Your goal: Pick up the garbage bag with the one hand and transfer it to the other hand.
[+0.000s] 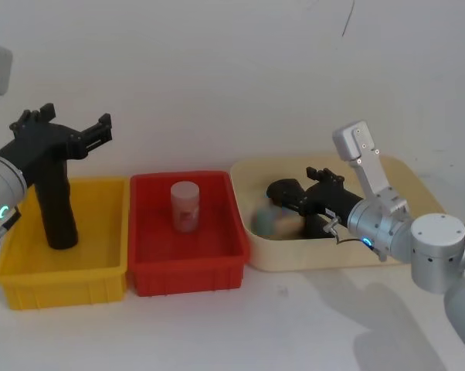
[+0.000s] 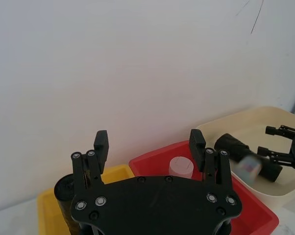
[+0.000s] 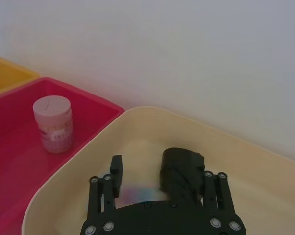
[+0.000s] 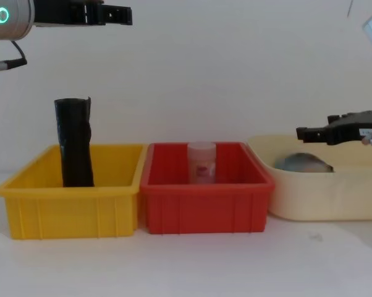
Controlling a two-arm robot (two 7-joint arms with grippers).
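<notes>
Right hand (image 1: pixel 283 202) hangs over the cream tub (image 1: pixel 402 171), centre right of the head view, fingers parted above the garbage bag (image 3: pixel 181 169), not closed. Left hand (image 4: pixel 125 15) hovers open and empty, upper left. Jar (image 1: pixel 184 205) label unreadable. White tabletop (image 1: pixel 294 325), plain white wall (image 1: pixel 217 69).

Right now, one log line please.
left gripper: open, raised above yellow bin | right gripper: open, at garbage bag in cream tray | grasp: none
</notes>
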